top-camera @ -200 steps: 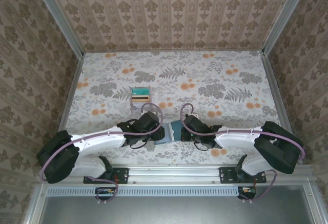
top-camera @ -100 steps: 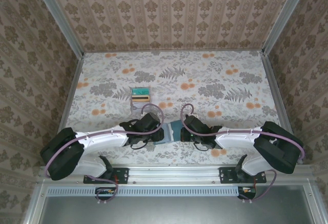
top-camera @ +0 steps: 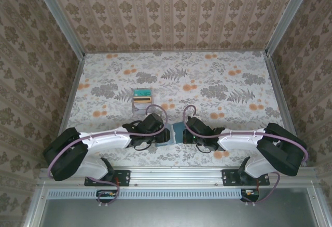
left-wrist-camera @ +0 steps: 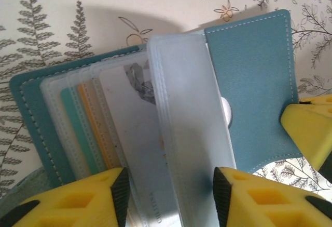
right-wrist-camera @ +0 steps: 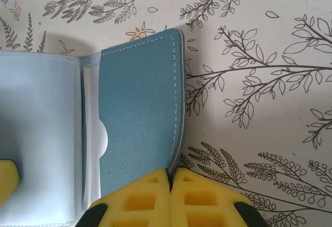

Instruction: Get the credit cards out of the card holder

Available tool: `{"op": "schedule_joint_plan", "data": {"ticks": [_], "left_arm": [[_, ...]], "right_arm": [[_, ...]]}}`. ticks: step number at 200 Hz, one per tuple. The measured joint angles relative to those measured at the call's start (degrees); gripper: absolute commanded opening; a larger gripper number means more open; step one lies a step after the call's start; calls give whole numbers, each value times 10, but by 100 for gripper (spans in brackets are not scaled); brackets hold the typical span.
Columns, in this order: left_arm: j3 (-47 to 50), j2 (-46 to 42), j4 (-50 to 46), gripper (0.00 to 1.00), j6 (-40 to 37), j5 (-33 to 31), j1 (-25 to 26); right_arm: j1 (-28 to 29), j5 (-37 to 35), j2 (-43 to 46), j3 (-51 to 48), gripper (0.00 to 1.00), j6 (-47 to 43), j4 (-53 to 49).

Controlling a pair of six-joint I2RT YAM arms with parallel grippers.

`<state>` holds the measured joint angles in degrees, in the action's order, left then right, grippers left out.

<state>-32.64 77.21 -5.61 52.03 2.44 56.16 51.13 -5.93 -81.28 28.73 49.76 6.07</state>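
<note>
Card holder (left-wrist-camera: 253, 81): lies open on the counter (right-wrist-camera: 259, 81), near its front edge and between the two arms, blue-grey inside upward.
Right tool (right-wrist-camera: 171, 185): pads pressed together on the stitched outer edge of the right-hand flap. This likely anchors the case so it neither slides nor folds shut while the other arm works.
Left tool (left-wrist-camera: 168, 191): jaws apart, straddling the fanned clear sleeves (left-wrist-camera: 187, 123), one pad on each side and nothing gripped. It looks lined up to close on a sleeve or the card inside it.
Credit cards (left-wrist-camera: 85, 133): a teal edge and an orange edge show in the left sleeves, with a paler card in the next one. All sit inside the plastic.
Cards already out (top-camera: 142, 96): a teal one and a dark-striped one lie farther up the counter, well apart from the case.
Edges: the sleeves overlap like pages. Which side is their open mouth is hard to tell from here, possibly the end nearest the left tool.
Open room: bare counter lies beyond the case and to the right of the flap. The tight spot is over the case, where the two tools sit near each other, so a straight pull back toward the left arm seems the freest path.
</note>
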Motion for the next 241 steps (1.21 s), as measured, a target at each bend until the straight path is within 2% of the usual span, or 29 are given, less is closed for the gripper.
{"op": "schedule_joint_plan", "data": {"ticks": [18, 78, 93, 115, 126, 130, 137, 170, 208, 241], "left_arm": [[0, 0, 4, 61, -6, 5, 1], [-26, 0, -2, 65, -20, 6, 22], [-40, 0, -4, 70, -26, 6, 27], [-55, 0, -3, 71, -28, 6, 31], [-57, 0, -4, 76, -30, 5, 31], [-58, 0, -4, 82, -30, 4, 31], [-58, 0, -6, 83, -30, 2, 31], [-58, 0, -12, 76, -33, -1, 31], [-58, 8, 8, 61, -35, 7, 31], [-69, 35, 34, 54, -38, 23, 35]], "right_arm": [[0, 0, 0, 0, 0, 0, 0], [0, 0, 0, -2, 0, 2, 1], [0, 0, 0, -3, 0, 4, 2], [0, 0, 0, -4, 0, 6, 2], [0, 0, 0, -5, 0, 9, 3], [0, 0, 0, -5, 0, 9, 5], [0, 0, 0, -7, 0, 11, 7], [0, 0, 5, -12, 0, 15, 11], [0, 0, 6, -16, 0, 17, 15], [0, 3, 8, -23, 0, 26, 23]]}}
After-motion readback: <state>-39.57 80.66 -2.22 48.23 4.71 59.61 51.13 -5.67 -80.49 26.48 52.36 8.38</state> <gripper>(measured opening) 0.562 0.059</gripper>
